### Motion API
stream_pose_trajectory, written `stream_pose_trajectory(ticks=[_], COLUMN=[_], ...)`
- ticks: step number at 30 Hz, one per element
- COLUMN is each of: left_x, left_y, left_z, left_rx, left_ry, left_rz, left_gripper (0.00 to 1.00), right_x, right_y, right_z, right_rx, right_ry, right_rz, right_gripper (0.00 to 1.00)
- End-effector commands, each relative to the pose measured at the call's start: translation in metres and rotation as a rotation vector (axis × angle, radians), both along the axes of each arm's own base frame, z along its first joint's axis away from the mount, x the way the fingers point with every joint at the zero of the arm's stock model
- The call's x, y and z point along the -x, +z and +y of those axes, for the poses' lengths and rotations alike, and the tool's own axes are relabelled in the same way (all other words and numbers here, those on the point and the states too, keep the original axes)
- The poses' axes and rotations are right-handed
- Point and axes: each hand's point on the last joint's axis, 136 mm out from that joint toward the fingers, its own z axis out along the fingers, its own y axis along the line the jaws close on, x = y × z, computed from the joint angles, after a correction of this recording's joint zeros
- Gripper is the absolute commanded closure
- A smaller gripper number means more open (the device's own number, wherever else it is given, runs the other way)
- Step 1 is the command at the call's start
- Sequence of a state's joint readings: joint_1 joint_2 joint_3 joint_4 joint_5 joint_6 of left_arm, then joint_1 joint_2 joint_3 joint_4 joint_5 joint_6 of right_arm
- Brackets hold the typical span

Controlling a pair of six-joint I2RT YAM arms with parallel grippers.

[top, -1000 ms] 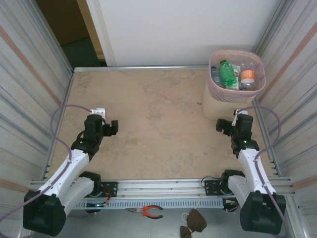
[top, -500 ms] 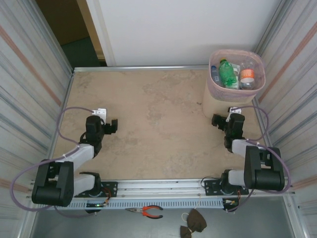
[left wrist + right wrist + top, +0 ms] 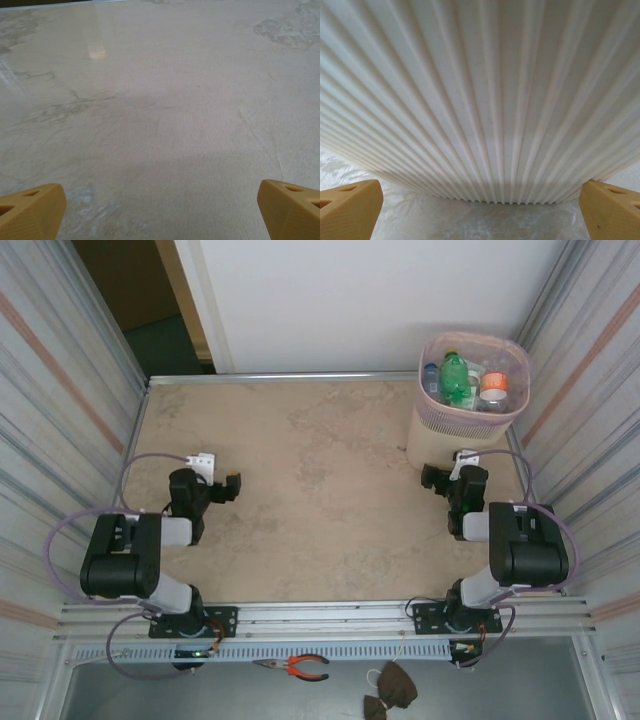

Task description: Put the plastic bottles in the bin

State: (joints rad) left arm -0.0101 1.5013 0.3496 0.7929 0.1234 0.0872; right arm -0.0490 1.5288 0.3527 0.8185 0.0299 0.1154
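Top external: bottles [image 3: 458, 380] lie inside the bin [image 3: 437, 445] at the tabletop's [image 3: 320, 500] far right corner. Left gripper [image 3: 160, 207] spread wide, empty, over bare tabletop. Right gripper [image 3: 480, 207] spread wide, empty, facing the bin's ribbed wall, seemingly not touching.

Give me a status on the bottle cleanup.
Done: several plastic bottles sit inside the bin. In hand: nothing; the left end effector and right end effector are both open and empty. Left: no bottle is visible on the table, so the job looks finished.
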Motion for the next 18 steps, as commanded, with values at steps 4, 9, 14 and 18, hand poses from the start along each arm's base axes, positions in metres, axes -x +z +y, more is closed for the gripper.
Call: stream_pose_trajectory(ticks=[4, 9, 14, 18], left_x=[-0.0137, -0.0156, -0.0157, -0.0156], left_y=[0.0207, 0.0203, 0.0202, 0.0205], left_z=[-0.0092, -0.0035, -0.0033, -0.0037], left_rx=[0.002, 0.003, 0.004, 0.004], left_ry=[-0.072, -0.034, -0.033, -0.034], left_rz=[-0.065, -0.059, -0.058, -0.059], left_gripper=[0.01, 0.01, 0.01, 0.01], right_x=[-0.0144, -0.0149, -0.0148, -0.0147], right_y=[0.0123, 0.0128, 0.0122, 0.0118], right_z=[0.0079, 0.0068, 0.0066, 0.0067], right_rx=[0.026, 0.015, 0.018, 0.018], right_ry=[0.043, 0.045, 0.045, 0.044], right_rz=[-0.028, -0.026, -0.025, -0.024], right_gripper=[0.01, 0.01, 0.01, 0.01])
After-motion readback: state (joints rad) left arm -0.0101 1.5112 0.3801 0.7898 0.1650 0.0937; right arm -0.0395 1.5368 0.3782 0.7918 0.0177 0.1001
